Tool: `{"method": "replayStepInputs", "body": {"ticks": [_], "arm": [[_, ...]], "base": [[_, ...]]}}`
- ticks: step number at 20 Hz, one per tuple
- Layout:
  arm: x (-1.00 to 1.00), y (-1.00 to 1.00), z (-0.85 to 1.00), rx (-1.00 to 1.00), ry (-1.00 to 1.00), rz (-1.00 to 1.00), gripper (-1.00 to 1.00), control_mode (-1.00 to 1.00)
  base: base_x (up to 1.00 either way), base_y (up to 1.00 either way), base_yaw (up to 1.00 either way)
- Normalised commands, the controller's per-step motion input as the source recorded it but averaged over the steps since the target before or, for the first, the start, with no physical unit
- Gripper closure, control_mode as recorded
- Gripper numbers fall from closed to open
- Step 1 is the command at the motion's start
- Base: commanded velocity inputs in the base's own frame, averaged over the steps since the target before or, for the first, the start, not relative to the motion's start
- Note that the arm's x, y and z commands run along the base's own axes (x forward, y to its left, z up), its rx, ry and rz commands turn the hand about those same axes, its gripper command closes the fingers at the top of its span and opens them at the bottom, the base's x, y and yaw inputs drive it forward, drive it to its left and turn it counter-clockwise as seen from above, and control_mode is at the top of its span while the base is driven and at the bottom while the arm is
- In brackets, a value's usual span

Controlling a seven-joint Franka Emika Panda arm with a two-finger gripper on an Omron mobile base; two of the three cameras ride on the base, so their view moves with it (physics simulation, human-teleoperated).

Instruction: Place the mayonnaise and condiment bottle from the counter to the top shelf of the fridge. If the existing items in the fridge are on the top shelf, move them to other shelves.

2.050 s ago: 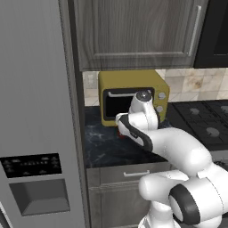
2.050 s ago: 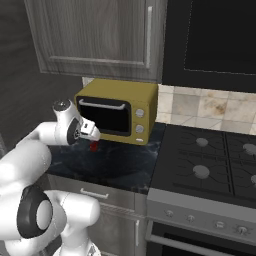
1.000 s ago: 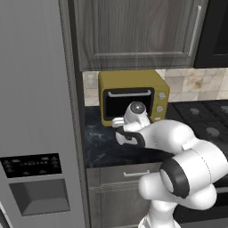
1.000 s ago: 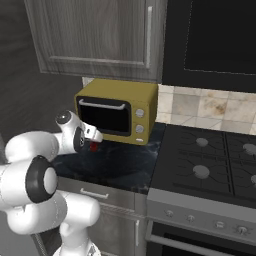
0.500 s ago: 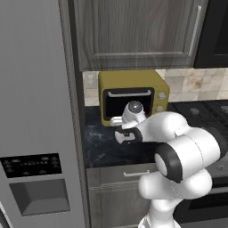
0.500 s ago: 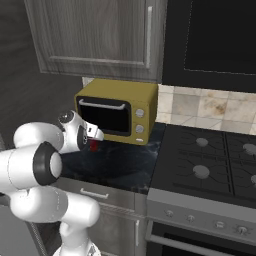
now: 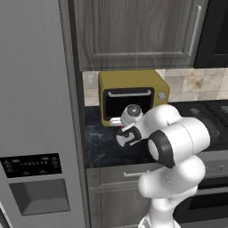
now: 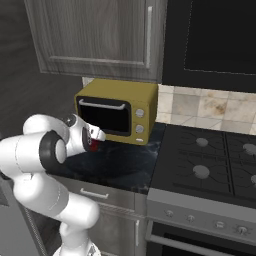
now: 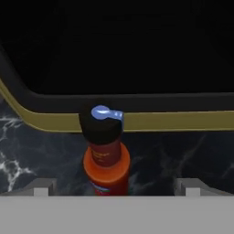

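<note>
The condiment bottle (image 9: 106, 169), red-orange with a dark cap, stands upright on the black counter (image 9: 27, 155) in front of the yellow microwave. My gripper (image 9: 116, 189) is open, its fingertips wide apart on either side of the bottle's base, not touching it. A small blue patch (image 9: 106, 113) sits at the cap's top; I cannot tell whether it is the mayonnaise's lid. From the bases, the gripper (image 7: 127, 136) (image 8: 95, 141) hangs low over the counter (image 7: 100, 147), with a sliver of the red bottle (image 8: 93, 145) beside it. The fridge (image 7: 35, 111) stands left, door shut, hiding the top shelf and the existing items.
The yellow microwave (image 7: 131, 95) (image 8: 120, 110) stands right behind the bottle. Grey cabinets (image 7: 138, 35) hang above it. A stove (image 8: 210, 165) with several burners lies to the right. My own elbow bulks over the counter's front edge.
The arm has folded, its elbow swinging up and toward the cameras. The hand has sunk slightly and stays by the bottle, jaws open throughout.
</note>
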Motion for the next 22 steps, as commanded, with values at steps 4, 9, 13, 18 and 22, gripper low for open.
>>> {"method": "replayStepInputs", "body": {"ticks": [4, 9, 13, 18, 22], "arm": [[0.21, 0.00, -0.04, -0.01, -0.04, 0.00, -1.00, -1.00], [0.17, 0.01, 0.00, 0.00, -0.01, 0.00, -1.00, -1.00], [0.14, 0.04, -0.01, 0.00, 0.00, 0.00, -1.00, -1.00], [0.13, 0.06, -0.01, 0.00, 0.00, 0.00, -1.00, -1.00], [0.15, 0.05, -0.02, 0.00, 0.00, 0.00, -1.00, -1.00]], "base": [[0.00, 0.00, 0.00], [0.00, 0.00, 0.00], [0.00, 0.00, 0.00], [0.00, 0.00, 0.00], [0.00, 0.00, 0.00]]}}
